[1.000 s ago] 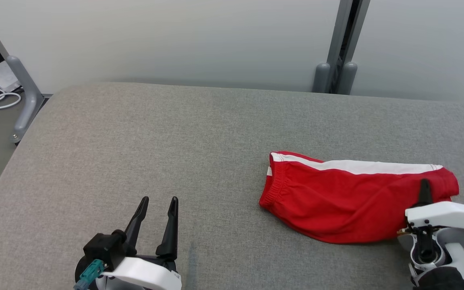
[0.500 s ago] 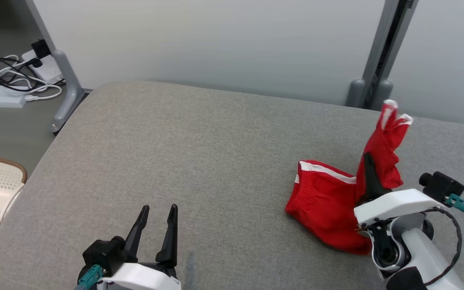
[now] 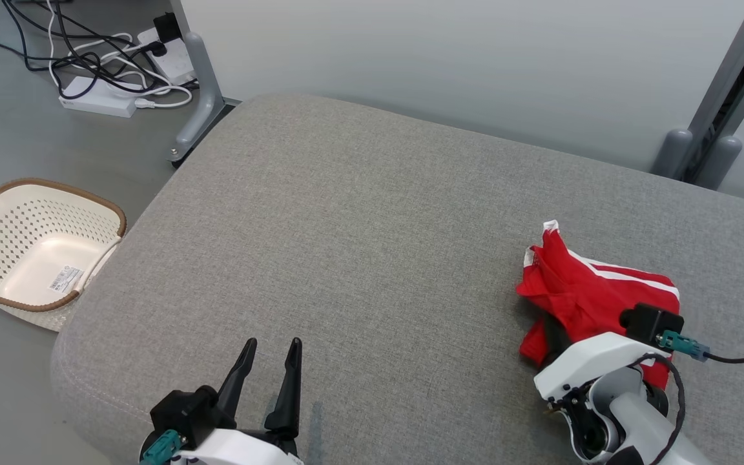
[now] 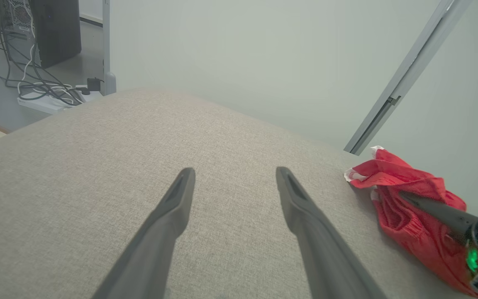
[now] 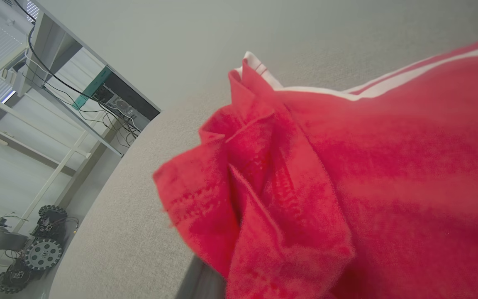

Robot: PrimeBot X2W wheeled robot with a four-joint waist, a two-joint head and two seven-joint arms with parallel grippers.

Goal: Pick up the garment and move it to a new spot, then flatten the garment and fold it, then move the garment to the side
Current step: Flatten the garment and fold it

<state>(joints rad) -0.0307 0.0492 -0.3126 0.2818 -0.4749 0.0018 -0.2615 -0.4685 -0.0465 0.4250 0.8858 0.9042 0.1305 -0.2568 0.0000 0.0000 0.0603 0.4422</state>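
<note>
The red shorts point(image 3: 595, 290) are being folded over on the grey desk point(image 3: 372, 226), near its right side. The right tool point(image 3: 548, 337) is pinched tight on them. The left tool point(image 3: 272, 354) sits well apart from them, its fingers spread wide.

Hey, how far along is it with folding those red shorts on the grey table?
Done: the right gripper is shut on the red shorts, which sit partly folded at the right of the grey table. In hand: folding their right end over to the left. Left: finishing this fold and moving them aside; the cloth is not yet folded flat, and the left gripper hovers open and empty.
</note>
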